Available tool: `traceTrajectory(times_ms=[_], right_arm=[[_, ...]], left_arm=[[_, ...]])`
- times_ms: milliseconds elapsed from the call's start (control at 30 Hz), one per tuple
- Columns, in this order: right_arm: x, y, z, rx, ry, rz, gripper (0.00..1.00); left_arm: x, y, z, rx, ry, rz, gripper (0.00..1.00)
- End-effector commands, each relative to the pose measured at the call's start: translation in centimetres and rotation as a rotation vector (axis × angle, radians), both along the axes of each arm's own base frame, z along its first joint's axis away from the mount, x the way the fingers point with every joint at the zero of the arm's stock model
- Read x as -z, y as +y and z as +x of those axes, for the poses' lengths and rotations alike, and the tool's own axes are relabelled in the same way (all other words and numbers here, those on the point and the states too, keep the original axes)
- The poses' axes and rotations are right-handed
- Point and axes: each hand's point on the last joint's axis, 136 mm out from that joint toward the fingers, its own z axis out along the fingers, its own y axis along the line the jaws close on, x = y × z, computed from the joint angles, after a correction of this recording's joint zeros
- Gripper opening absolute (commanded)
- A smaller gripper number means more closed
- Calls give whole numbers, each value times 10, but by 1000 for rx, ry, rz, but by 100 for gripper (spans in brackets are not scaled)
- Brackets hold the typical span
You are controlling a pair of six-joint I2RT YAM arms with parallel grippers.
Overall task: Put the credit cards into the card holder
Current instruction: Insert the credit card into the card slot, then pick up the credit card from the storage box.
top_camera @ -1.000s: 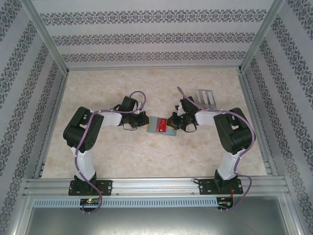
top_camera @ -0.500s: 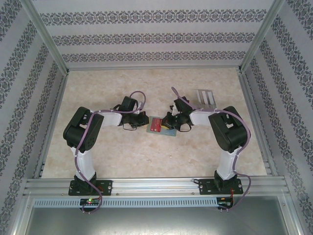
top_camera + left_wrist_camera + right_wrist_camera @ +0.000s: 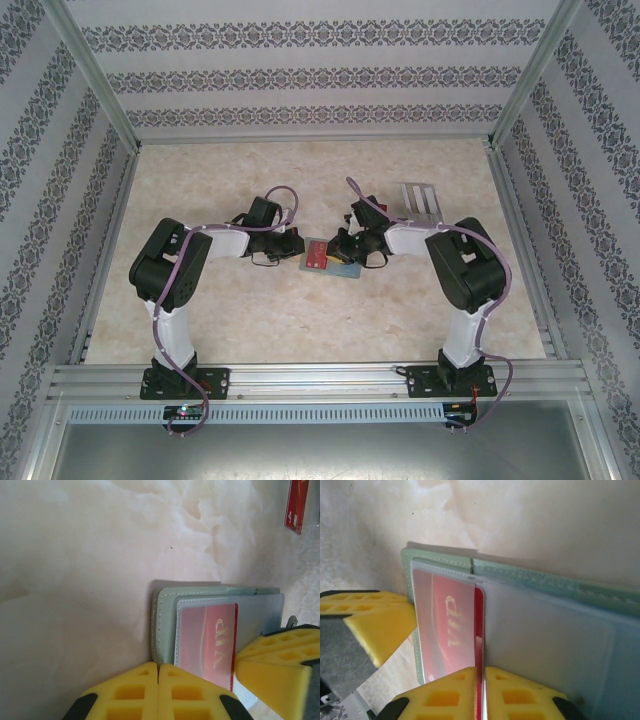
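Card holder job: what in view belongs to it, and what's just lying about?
Job:
- card holder
- red VIP card, partly inside it
- second red card, lying apart

Lying about:
- clear slotted stand, behind the right arm

Only readable text is "VIP", in pale gold letters on the red card (image 3: 212, 645) sitting in the holder (image 3: 165, 625); in the left wrist view it runs sideways along the card. The right wrist view shows the same "VIP" on that card (image 3: 452, 630), also turned on its side. A second red card (image 3: 296, 505) at the top right edge carries white marks, too small to read.
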Motion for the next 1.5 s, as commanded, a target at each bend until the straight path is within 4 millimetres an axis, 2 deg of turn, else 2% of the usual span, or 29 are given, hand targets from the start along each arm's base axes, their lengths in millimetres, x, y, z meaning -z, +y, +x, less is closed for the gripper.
traceTrajectory(times_ms=[0, 133, 267, 367, 533, 667, 733, 1000, 1200, 1367, 1467], right_arm=[[-13, -28, -2, -2, -67, -84, 19], [-33, -53, 3, -22, -137, -141, 32], [-58, -72, 17, -78, -218, -201, 38], [-78, -106, 44, -64, -311, -344, 41], [-110, -169, 90, -46, -423, -724, 50], [-114, -202, 113, -27, -415, -870, 51], [-111, -209, 121, -19, -410, -892, 54], [-83, -213, 136, -15, -322, -771, 58], [-61, -192, 139, -33, -273, -631, 58], [-57, -178, 137, -46, -256, -552, 57], [-59, -178, 138, -39, -256, -546, 56]], left_arm=[[34, 16, -20, -18, 95, 106, 0], [34, 15, -20, -19, 95, 101, 0], [35, 16, -20, -18, 96, 108, 0], [33, 16, -19, -18, 90, 109, 0], [33, 18, -19, -18, 88, 126, 0], [32, 20, -19, -20, 79, 133, 0], [32, 20, -18, -20, 79, 139, 2], [33, 20, -18, -22, 84, 136, 12], [34, 20, -18, -23, 85, 140, 14], [34, 21, -18, -23, 83, 144, 15], [34, 20, -18, -23, 87, 137, 15]])
